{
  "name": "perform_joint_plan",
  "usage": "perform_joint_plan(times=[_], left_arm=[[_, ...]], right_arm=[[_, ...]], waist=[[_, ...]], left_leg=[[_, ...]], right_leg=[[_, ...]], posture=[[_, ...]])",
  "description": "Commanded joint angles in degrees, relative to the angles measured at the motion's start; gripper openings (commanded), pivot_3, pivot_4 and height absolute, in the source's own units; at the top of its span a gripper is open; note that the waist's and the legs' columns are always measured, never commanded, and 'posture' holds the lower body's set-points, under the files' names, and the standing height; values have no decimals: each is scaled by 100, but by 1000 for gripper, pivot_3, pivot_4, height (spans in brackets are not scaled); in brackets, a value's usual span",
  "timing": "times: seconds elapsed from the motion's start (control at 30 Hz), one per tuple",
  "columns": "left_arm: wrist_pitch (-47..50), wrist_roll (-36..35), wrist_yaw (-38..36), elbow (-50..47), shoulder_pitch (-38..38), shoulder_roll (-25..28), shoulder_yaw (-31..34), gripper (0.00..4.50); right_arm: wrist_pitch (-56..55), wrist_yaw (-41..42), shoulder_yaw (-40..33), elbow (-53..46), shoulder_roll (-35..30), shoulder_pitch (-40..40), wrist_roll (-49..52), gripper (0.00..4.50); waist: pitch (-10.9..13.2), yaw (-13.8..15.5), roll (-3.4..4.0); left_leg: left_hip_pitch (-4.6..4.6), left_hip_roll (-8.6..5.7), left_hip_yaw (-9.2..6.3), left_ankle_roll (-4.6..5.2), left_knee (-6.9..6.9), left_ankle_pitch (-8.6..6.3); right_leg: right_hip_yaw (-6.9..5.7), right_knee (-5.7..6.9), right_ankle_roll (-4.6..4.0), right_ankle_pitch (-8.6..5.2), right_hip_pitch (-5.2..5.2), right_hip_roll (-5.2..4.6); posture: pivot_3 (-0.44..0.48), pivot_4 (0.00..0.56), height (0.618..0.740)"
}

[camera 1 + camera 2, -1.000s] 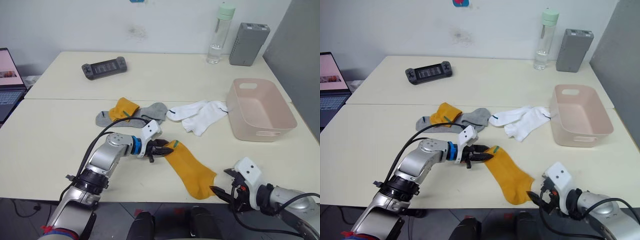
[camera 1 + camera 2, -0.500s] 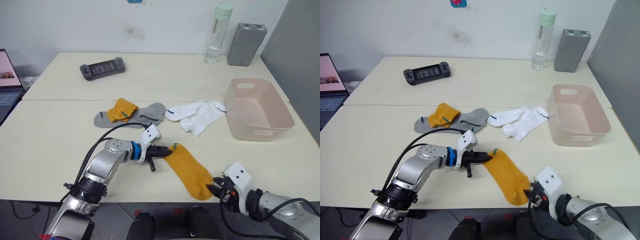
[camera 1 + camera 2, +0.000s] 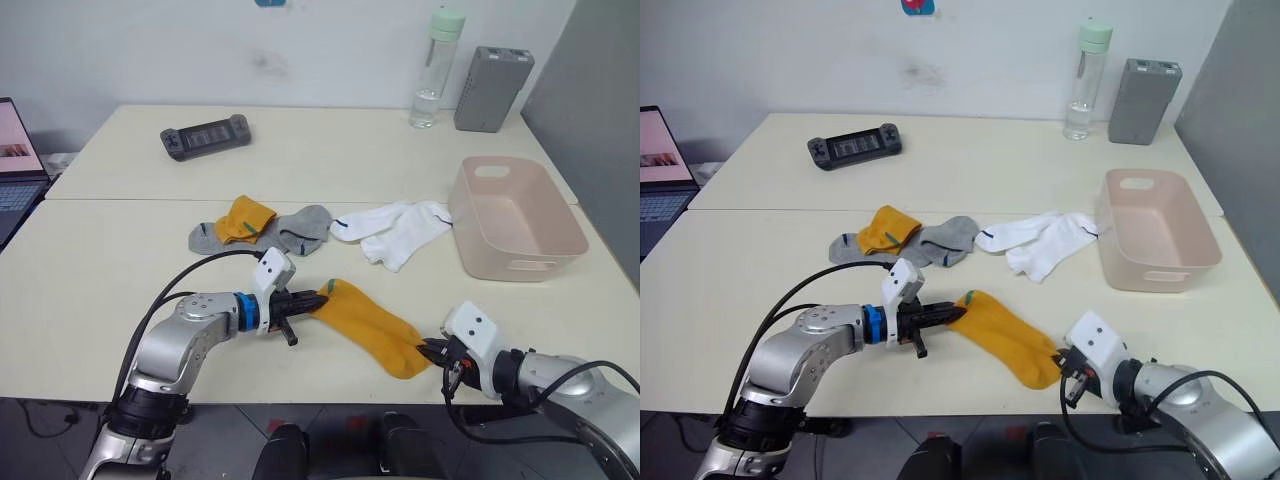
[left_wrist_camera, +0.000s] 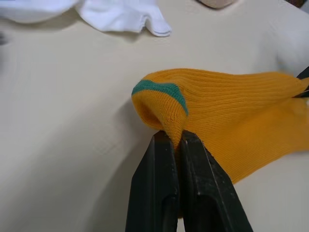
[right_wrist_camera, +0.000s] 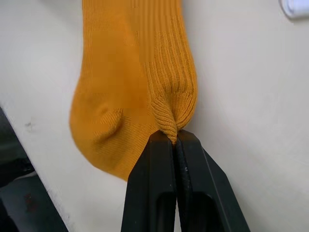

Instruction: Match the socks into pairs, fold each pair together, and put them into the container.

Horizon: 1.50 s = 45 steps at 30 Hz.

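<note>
Socks are lying across the middle and front of the table (image 3: 100, 270), and we are holding one mustard-orange sock (image 3: 365, 325) near the front edge. We are pinching its green-trimmed cuff end with our left gripper (image 3: 312, 300), whose two black fingers (image 4: 166, 193) are closing tight on a fold of the fabric. We are pinching its toe end with our right gripper (image 3: 428, 350), fingers pressing together on a small pucker of the knit, right at the front edge of the table. Between the two grips the sock is lying stretched diagonally on the tabletop.

Behind it, toward the middle of the table, the second orange sock (image 3: 245, 218) is lying bunched on top of the grey socks (image 3: 295, 226). Just beside those, toward the right edge, the white socks (image 3: 400, 228) are lying in a loose heap, reaching almost to the container (image 3: 520, 265). We are seeing that pale pink container standing near the right edge, with nothing visible inside it.

Toward the far edge, a dark handheld console (image 3: 207, 134) is lying on the left half, while a clear water bottle (image 3: 432, 68) and a grey box (image 3: 492, 75) are standing near the far right corner. A laptop (image 3: 15, 170) is sitting beyond the left edge.
</note>
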Motion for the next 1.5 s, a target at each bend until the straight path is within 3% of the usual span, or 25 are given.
perform_joint_plan(times=[0.03,0.3,0.77,0.87,1.23,1.4,1.5], left_arm=[[472,-337,382,-740,562,84,447,0],[898,-672,1247,-1594,1807,-129,1001,0],[1151,-1178,2190,-1998,2487,-586,1157,0],[1208,-1271,2303,-2014,2500,-556,1203,0],[1379,-1804,2563,-2356,2893,-391,1600,2997],[1108,-1786,2536,-2301,3025,-272,1758,4305],[818,-1816,2384,-2167,3023,-178,1913,4471]], right_arm=[[-70,387,417,260,-76,-546,17,12],[-114,1010,1146,916,-98,-1622,-28,12],[-340,1296,1720,1520,-109,-2211,-592,12],[-500,1253,1744,1589,-88,-2291,-786,708],[-440,1452,1395,1188,-140,-2289,-581,4475],[-482,1519,1171,1044,-169,-2204,-503,4500],[-620,1468,1005,954,-121,-2157,-512,4500]], waist=[[1,-13,-2],[2,76,-3],[0,60,0],[0,61,0],[0,46,0],[-1,40,1],[-1,39,2]], left_leg=[[0,2,-1,0,0,0],[-5,-3,-12,0,2,0],[-3,-2,-6,-1,1,0],[-3,-3,-5,-1,1,0],[-3,0,-7,-1,-1,-1],[0,1,-7,-1,-2,-1],[3,4,-8,-1,-4,-1]], right_leg=[[0,-1,-6,3,-1,-1],[-12,-11,-8,3,4,-8],[-8,-13,-11,5,3,-8],[-6,-13,-11,5,3,-7],[-8,-14,-13,2,2,-6],[-8,-12,-13,1,2,-4],[-10,-8,-11,-4,1,-2]], posture=[[0,150,740],[0,150,740],[0,150,740],[0,150,740],[0,150,740],[0,150,740],[0,150,740]])
